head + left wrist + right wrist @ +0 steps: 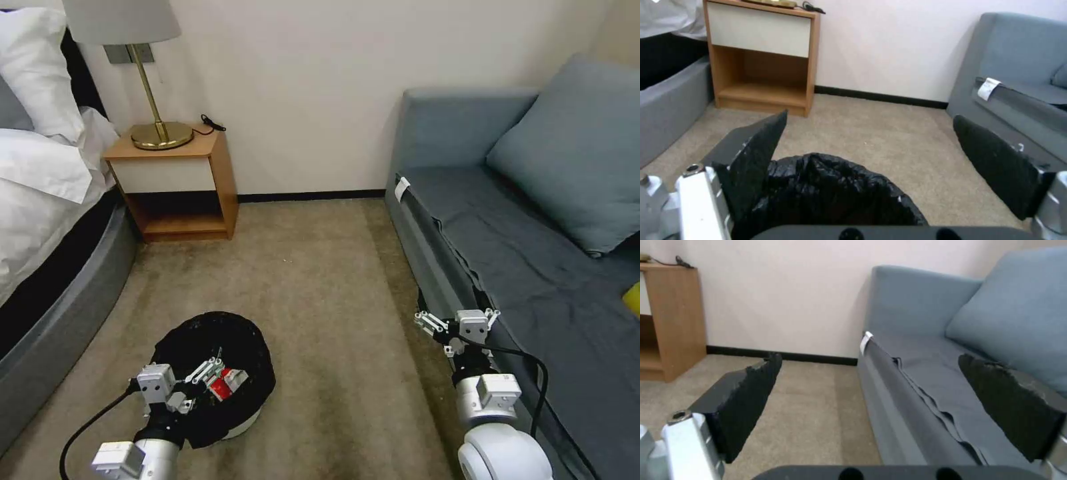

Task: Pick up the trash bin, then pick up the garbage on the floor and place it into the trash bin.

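Crinkly black-lined round trash bin (220, 353), left gripper (200, 377) fingers spread above

text: none legible | white tag (987, 88) on the sofa (533, 267) edge: blank from here | red packet (223, 385) in the trash bin (200, 347): print too small to read

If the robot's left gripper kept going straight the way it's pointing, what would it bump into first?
Probably the wall between the nightstand and the sofa: the open left gripper points level, above the trash bin. In between lies beige carpet, though depth is hard to judge.
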You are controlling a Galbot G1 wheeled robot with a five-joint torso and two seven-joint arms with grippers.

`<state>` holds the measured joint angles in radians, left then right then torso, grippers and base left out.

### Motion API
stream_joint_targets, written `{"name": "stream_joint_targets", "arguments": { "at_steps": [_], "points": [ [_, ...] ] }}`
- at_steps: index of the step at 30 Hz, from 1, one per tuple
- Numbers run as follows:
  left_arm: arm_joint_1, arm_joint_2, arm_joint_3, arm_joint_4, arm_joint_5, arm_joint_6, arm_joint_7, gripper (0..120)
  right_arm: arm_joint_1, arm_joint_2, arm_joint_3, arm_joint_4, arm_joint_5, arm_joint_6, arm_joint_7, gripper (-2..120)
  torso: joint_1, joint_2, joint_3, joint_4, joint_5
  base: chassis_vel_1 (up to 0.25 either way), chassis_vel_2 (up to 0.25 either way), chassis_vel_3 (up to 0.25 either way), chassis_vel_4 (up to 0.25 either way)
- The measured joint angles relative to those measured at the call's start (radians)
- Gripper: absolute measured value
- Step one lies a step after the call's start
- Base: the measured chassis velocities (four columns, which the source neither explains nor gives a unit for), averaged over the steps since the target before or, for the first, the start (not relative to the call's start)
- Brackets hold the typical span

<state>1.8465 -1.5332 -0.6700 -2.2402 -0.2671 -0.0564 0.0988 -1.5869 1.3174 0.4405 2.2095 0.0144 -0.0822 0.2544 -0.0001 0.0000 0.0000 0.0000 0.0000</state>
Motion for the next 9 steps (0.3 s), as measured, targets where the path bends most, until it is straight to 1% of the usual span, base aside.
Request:
{"name": "stream_joint_targets", "arguments": {
  "at_steps": [9],
  "points": [
    [0.000,0.000,0.000,0.000,0.000,0.001,0.000,100,0.000,0.000,0.000,0.000,-0.001,0.000,0.000,100,0.000,0.000,0.000,0.0000,0.0000,0.000,0.000,0.000,0.000]
  ]
}}
